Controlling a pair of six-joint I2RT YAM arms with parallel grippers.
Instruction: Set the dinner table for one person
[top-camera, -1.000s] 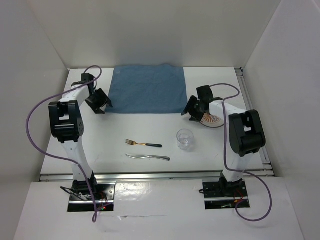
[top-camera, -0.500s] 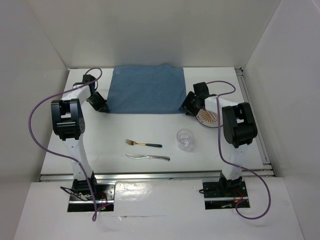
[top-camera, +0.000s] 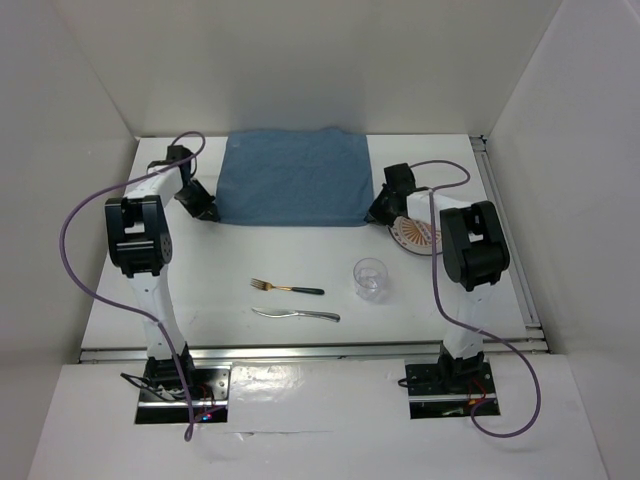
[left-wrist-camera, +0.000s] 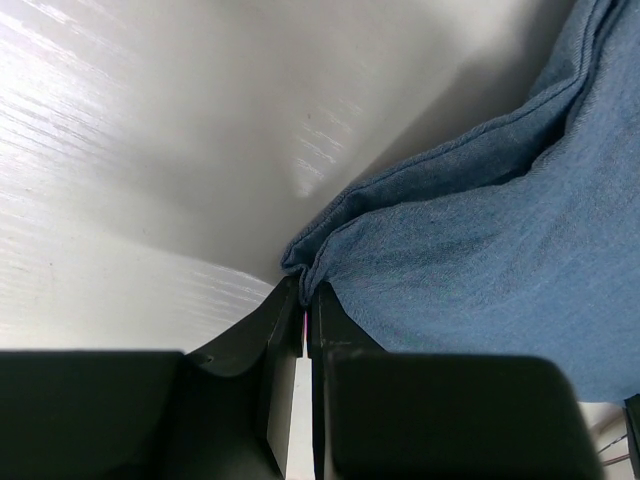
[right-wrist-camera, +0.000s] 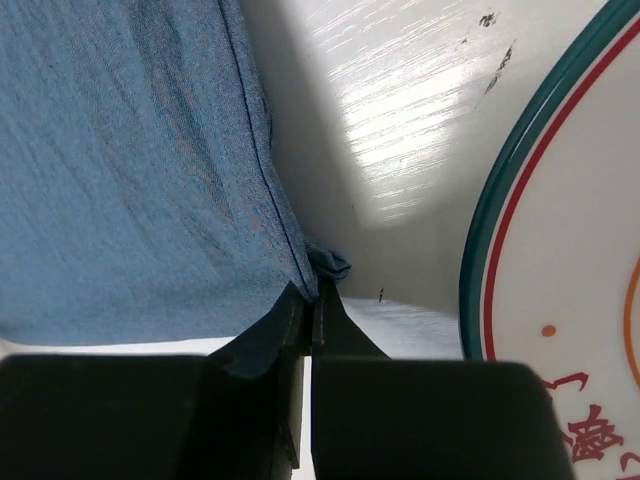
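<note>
A blue cloth placemat lies at the back of the white dinner table. My left gripper is shut on the placemat's near left corner, and the cloth bunches between the black fingers. My right gripper is shut on the near right corner of the placemat. A white plate with a green and red rim lies just right of that gripper. Nearer the front lie a fork, a knife and a clear glass.
White walls close in the table on the left, back and right. A metal rail runs along the near edge, and another rail runs along the right side. Purple cables loop off both arms.
Both grippers came down onto the placemat's near corners and closed on them. The left one shut first, the right one in the last half second.
</note>
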